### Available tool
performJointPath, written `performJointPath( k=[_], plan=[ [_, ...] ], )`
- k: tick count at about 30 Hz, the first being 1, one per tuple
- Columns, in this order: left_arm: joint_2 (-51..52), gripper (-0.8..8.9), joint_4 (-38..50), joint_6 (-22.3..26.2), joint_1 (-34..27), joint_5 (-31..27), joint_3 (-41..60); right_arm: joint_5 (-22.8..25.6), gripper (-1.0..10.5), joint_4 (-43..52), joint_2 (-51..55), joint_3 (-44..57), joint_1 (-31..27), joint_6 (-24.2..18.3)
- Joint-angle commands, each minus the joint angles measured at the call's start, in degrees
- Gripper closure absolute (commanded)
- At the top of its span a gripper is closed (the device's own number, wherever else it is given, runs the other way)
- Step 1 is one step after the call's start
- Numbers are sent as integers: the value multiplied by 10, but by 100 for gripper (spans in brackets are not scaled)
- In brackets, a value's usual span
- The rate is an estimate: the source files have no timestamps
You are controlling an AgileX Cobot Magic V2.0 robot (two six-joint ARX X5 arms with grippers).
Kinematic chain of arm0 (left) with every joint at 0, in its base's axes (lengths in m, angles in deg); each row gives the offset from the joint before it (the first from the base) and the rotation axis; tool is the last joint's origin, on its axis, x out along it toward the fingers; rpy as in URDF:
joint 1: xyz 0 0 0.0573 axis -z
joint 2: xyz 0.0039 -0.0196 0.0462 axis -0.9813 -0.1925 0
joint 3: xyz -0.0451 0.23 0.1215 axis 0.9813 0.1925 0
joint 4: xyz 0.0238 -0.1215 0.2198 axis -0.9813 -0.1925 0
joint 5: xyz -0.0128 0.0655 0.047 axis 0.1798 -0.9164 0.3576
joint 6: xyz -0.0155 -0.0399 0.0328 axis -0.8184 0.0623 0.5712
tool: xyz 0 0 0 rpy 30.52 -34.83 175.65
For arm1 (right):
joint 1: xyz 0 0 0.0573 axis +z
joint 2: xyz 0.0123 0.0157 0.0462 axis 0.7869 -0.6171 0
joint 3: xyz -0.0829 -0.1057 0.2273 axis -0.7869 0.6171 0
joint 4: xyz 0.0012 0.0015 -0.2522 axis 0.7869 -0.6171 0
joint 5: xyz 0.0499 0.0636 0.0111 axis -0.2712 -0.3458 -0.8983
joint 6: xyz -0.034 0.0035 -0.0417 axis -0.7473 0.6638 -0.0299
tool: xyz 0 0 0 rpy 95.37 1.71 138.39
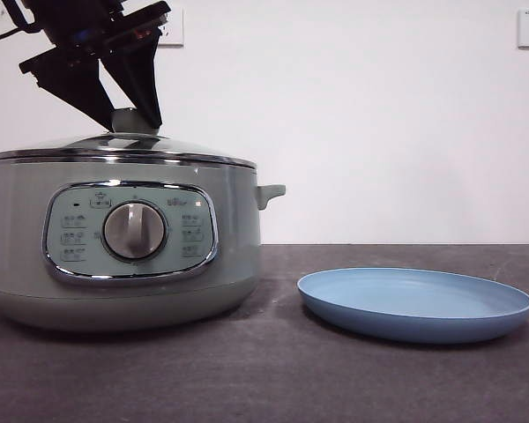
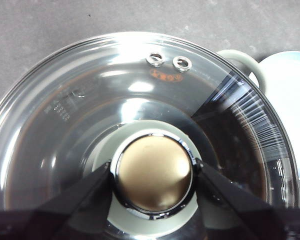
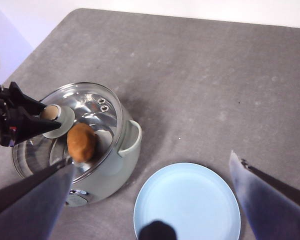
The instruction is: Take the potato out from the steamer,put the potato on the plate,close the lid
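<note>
So the left gripper point(image 2: 152, 175) has its 2 fingers point(image 2: 85, 192) pressed against either side of the lid's knob point(image 2: 152, 172), clamped on it. The lid point(image 2: 90, 105) sits flat on the steamer point(image 1: 123, 264), chrome rim on chrome rim, no gap showing in the front view. That view only gives the dark arm coming down from the top left corner onto the knob, and you can't see inside the pot at all from there.

The right wrist view is the useful one: through the glass you can see the potato point(image 3: 81, 142) inside the steamer, under the closed lid, a bit off to the side of the knob. The left wrist view doesn't show the potato.

The right gripper point(image 3: 155, 200) hangs high over the worktop point(image 3: 215, 90) with its fingers point(image 3: 270, 200) spread wide apart, holding nothing, roughly above the plate point(image 3: 190, 200).

The plate is bare and sits close beside the steamer, past the side handle point(image 1: 271, 190), towards the front edge. Lots of open grey worktop beyond both of them, out to the far edge and its rounded corner.
</note>
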Motion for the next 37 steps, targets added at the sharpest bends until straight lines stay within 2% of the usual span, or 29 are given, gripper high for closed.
performJointPath(
  k=[1,5,9,13,19,25,30,32,34,37],
  plan=[
    [10,822,29,7,-2,-2,-25,-2,415,6,0,-3,1,9],
    [13,822,-2,28,-7,-7,-96,-10,415,20,-1,-3,6,12],
    [13,822,-61,61,-7,-60,-195,-47,415,67,-7,-3,24,25],
    [13,822,-134,84,-7,-149,-301,-46,415,101,-24,-3,49,30],
    [14,822,-250,98,-6,-294,-424,-23,414,110,-108,-26,124,32],
    [14,822,-356,94,-6,-435,-493,25,414,47,-263,-158,207,1],
    [25,822,-377,80,-6,-442,-495,72,414,0,-391,-296,270,-19],
    [25,822,-377,80,-6,-442,-495,107,414,-9,-446,-349,298,-28],
    [25,822,-377,80,-6,-435,-495,153,414,-8,-491,-370,328,-37],
    [25,822,-377,80,-6,-413,-495,192,414,-7,-542,-370,356,-52]
  ],
)
